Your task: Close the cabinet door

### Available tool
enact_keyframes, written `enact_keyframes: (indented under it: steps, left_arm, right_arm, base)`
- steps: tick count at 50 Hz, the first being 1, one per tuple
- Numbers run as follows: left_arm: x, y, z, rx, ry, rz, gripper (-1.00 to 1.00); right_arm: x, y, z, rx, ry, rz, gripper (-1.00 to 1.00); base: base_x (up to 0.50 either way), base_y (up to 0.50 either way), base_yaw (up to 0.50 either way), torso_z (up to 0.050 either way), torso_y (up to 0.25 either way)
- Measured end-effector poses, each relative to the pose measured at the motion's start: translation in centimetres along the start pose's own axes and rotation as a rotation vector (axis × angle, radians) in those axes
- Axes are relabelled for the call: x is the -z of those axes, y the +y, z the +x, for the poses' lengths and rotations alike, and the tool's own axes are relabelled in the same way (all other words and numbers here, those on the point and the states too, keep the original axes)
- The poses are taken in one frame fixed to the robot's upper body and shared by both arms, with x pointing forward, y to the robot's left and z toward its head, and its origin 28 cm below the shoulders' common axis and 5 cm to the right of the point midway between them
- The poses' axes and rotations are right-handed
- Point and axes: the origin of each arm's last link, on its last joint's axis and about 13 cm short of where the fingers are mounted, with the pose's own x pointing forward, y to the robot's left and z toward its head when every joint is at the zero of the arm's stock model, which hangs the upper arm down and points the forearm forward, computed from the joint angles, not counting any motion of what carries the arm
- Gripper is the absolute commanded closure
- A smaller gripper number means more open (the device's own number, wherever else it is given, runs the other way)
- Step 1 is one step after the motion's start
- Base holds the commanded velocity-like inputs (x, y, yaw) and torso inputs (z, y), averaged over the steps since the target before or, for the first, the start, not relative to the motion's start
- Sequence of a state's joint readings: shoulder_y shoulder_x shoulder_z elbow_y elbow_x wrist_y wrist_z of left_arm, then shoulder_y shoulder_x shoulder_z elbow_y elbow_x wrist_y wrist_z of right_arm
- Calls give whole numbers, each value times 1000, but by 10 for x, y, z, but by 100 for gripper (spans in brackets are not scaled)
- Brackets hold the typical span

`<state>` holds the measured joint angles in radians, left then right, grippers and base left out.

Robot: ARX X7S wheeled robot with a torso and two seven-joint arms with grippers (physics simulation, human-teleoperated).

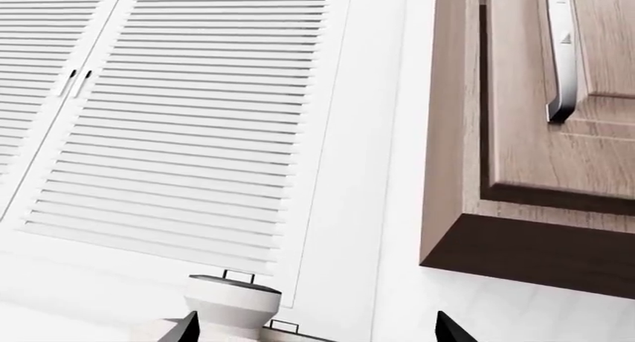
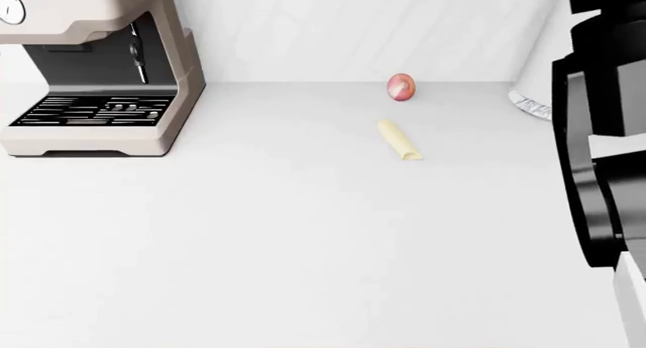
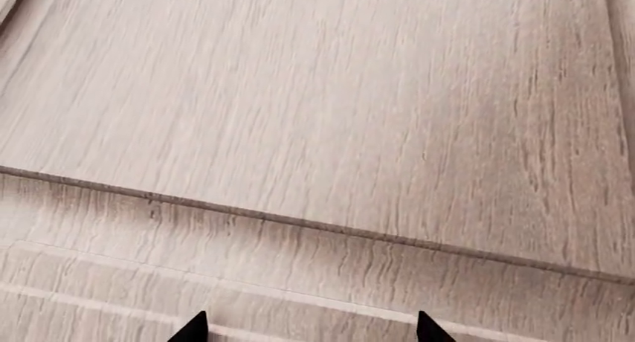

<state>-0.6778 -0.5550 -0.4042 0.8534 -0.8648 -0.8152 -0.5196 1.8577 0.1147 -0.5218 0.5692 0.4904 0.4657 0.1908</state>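
Left wrist view: a brown wood-grain cabinet door [image 1: 555,134] with a raised frame fills the 2 o'clock area; its curved metal handle [image 1: 561,59] sits at 1 o'clock. White louvered doors [image 1: 178,119] span 9 to 12 o'clock. A white rounded knob-like object [image 1: 233,301] sits at 7 o'clock.
Left gripper [image 1: 315,328]: only two dark fingertips show, set well apart, nothing between them.
Head view: a smooth white counter [image 2: 302,242]; a beige coffee machine [image 2: 96,68] at 10 o'clock; a small reddish round item [image 2: 401,86] and a pale yellow stick-shaped item [image 2: 400,140] near 1 o'clock. The dark right arm [image 2: 595,151] rises at 3 o'clock. The door is out of this view.
Right wrist view: pale wood-grain panelling [image 3: 328,111], flat with a stepped moulding, fills the frame at close range.
Right gripper [image 3: 308,331]: two dark tips spread wide, holding nothing.
Risk: judging from the closeness, the tips may scrape or slide off the smooth panel, or push unevenly, leaving the door ajar.
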Motion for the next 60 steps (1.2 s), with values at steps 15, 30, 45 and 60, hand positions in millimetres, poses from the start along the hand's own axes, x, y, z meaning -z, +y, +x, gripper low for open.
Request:
enact_keyframes:
  steps: [15,30,45,60]
  left_arm:
    - [0,0,0,-2,2,0,-100]
    - [2,0,0,-2,4,0,-100]
    - [1,0,-1,-1,5,0,-100]
    - [-1,-2,-1,0,5,-1,-100]
  right_arm:
    - [5,2,0,-10,15,2,-100]
    - [9,3,-1,-20,31,16,-100]
    - [11,4,-2,-30,43,25,-100]
    - [12,4,-3,-37,49,35,-100]
  base:
    - [0,0,0,0,0]
    - [0,0,0,0,0]
    - [0,0,0,0,0]
    - [0,0,0,0,0]
